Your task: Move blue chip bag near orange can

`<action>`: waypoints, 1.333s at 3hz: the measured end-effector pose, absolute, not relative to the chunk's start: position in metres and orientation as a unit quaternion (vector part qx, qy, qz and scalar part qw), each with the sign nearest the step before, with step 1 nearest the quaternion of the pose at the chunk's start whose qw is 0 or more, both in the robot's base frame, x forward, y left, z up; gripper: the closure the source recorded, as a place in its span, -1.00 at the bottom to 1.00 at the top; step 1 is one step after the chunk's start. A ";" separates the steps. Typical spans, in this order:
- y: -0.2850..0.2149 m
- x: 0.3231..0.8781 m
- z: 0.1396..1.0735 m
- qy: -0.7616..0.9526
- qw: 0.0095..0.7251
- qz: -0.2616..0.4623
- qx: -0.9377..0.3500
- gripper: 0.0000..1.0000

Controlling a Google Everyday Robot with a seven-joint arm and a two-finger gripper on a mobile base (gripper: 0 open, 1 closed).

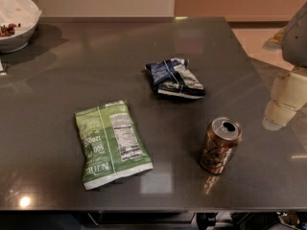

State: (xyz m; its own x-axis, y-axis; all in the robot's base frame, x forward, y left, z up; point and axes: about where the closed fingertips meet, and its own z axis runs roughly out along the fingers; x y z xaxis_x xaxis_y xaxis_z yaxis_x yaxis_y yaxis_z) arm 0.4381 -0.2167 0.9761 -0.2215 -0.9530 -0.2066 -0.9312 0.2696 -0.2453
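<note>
Progress: not begun, as far as can be seen. The blue chip bag (175,78) lies untouched and apart from the orange can (220,145).
Done: nothing visible that counts toward the goal.
Left: by my reckoning, all of it: reach the bag, take hold, bring it toward the can, set it down close by.
Bag position: on the dark surface (62,75), right of middle and toward the far side. In the view it sits above and left of the can, with a stretch of bare surface between them.
Bag look: small, dark blue foil with white and silver patches. It is wrinkled and somewhat puffed, lying on its side with its long axis running diagonally.
Handling, judged: foil looks slick and yielding, so a pinch across a crumpled edge seems safer than pressing the middle.
Can: stands on its base near the front right of the surface, with a silver top and an open tab hole.
Gripper (284,99): at the right edge of the view, a pale segmented part under a grey housing, well apart from the bag. It is released, not clenched. Neither bag nor can is in it.
Other items: larger green bag (112,143) flat at front left, white bowl (17,25) at the far left corner.
Risk, judged: an opened can may be light, and a nudge on arrival could tip it.
</note>
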 end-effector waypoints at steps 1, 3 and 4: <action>-0.217 0.438 0.976 0.781 0.159 -0.034 -0.603 -1.00; -0.202 0.471 0.975 0.772 0.184 -0.028 -0.607 -1.00; -0.191 0.489 0.974 0.768 0.197 -0.021 -0.609 -1.00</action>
